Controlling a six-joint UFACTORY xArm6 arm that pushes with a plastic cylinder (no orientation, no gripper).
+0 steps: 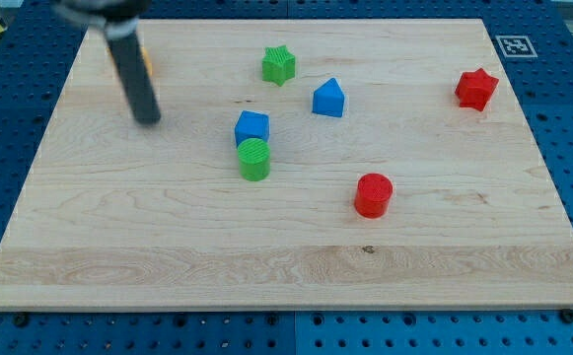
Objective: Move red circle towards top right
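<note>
My rod enters from the view's top left, at about 10 o'clock from the view's centre, and slants slightly down toward 5 o'clock. It looks dark, blurred and cylindrical. My tip (148, 119) sits at its lower end, down at the surface.

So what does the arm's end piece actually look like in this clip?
A straight, dark grey to black cylindrical rod with a slight sheen, blurred where it enters at the view's top left. My tip is blunt and plain. No cables, markings or labels are visible; something yellow-orange shows just behind the rod.
</note>
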